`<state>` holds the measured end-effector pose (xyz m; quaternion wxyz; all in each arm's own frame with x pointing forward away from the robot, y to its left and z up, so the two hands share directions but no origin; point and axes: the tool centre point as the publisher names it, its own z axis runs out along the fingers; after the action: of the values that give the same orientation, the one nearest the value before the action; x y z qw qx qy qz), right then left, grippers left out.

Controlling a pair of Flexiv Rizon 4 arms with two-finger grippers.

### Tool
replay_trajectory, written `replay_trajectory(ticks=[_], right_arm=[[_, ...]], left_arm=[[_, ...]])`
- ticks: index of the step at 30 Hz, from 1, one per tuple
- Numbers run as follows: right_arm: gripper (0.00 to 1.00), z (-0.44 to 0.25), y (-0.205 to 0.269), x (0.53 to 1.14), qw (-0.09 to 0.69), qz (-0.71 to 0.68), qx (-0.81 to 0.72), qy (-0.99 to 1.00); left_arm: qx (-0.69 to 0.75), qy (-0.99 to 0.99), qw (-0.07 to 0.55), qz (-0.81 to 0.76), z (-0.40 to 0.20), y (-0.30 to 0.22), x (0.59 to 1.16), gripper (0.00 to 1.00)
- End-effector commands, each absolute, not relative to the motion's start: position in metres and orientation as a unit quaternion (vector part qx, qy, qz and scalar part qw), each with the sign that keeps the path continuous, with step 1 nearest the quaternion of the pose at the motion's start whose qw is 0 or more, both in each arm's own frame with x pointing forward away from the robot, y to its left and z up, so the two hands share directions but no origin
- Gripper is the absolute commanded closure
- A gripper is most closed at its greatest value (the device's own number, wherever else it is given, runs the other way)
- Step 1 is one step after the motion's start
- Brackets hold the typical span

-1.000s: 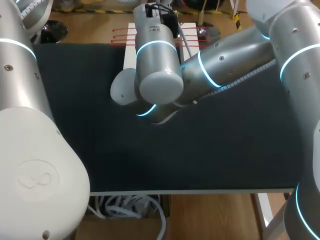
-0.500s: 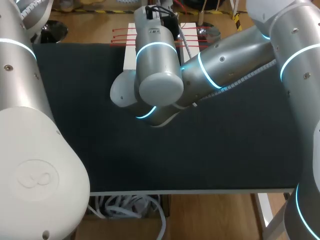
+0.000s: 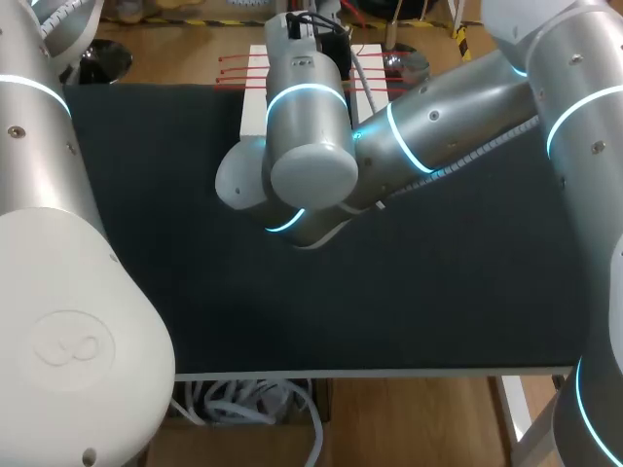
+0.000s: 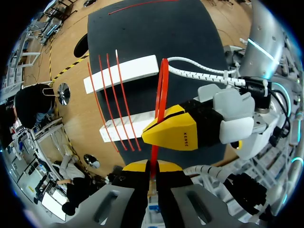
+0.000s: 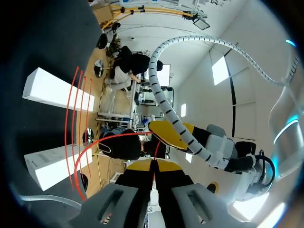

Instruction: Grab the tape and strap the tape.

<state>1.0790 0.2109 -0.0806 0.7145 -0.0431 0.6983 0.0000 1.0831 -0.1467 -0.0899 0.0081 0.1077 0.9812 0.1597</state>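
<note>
Edging slightly over the bench (image 3: 438,292), the right arm (image 3: 458,117) worked with left jaws and right jaws each clamped on a red tape (image 4: 161,90), bowed between them near the rack (image 4: 126,73): grabbed, seemingly, but not yet strapped.
</note>
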Motion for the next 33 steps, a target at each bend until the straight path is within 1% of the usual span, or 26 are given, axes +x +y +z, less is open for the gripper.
replay_trajectory(ticks=[1,13,33], right_arm=[[1.00,-0.0780,0.2072,1.0767,0.712,-0.001,-0.046,0.701],[1.00,-0.0735,0.1977,1.0736,0.715,-0.009,-0.044,0.698],[1.00,-0.0744,0.2004,1.0799,0.713,-0.003,-0.053,0.700]], left_arm=[[0.108,0.981,0.007,0.161,-0.0889,-0.1467,1.0831,1.00],[0.108,0.981,0.007,0.161,-0.0889,-0.1467,1.0831,1.00],[0.108,0.981,0.007,0.161,-0.0889,-0.1467,1.0831,1.00]])
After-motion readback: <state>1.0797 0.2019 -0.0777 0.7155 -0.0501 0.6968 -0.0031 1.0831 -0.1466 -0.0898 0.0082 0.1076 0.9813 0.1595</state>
